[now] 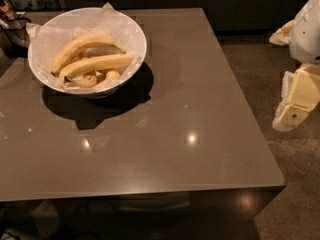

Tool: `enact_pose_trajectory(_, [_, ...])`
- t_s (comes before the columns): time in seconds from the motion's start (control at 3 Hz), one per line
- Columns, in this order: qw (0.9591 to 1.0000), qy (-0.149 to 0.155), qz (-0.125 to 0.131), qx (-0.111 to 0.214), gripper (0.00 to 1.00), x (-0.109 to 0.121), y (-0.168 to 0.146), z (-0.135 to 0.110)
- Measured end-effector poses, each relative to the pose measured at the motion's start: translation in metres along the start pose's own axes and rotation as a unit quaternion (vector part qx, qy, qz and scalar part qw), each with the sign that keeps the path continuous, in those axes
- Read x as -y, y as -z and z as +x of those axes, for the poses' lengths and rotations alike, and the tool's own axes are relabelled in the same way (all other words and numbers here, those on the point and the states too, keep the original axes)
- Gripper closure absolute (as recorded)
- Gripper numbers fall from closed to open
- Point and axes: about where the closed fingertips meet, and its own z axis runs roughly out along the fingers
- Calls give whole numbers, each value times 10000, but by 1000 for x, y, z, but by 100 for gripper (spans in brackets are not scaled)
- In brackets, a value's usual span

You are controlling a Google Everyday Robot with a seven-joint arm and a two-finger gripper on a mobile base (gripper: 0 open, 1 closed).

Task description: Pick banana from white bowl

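The white bowl (134,30) stands on the far left part of the brown table, lined with crinkled white paper that pokes above the rim. Two long curved yellow bananas lie in it: one (100,63) across the middle, another (80,45) just behind it. Short stubby bananas (100,79) lie under them at the front of the bowl. My gripper (295,101), cream and white, hangs at the right edge of the view, beyond the table's right edge and over the floor, far from the bowl and holding nothing that I can see.
The glossy brown table (175,134) has its front edge low in the view and its right edge running diagonally. Speckled floor (295,184) lies to the right. Dark cabinets stand behind. Some dark items and bottles (15,4) sit at the far left corner.
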Motion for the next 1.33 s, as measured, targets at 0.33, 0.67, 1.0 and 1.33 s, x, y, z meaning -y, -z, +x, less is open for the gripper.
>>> enact_pose_trajectory(0.33, [10000, 11, 12, 4, 0, 1, 1, -2])
enact_pose_trajectory(0.67, [9998, 205, -31, 3, 0, 10, 4, -19])
enact_pose_trajectory(1.0, [9982, 596, -93, -4, 0, 22, 4, -45])
enact_pose_trajectory(1.33, [9948, 1016, 94, -23, 0, 28, 9, -74])
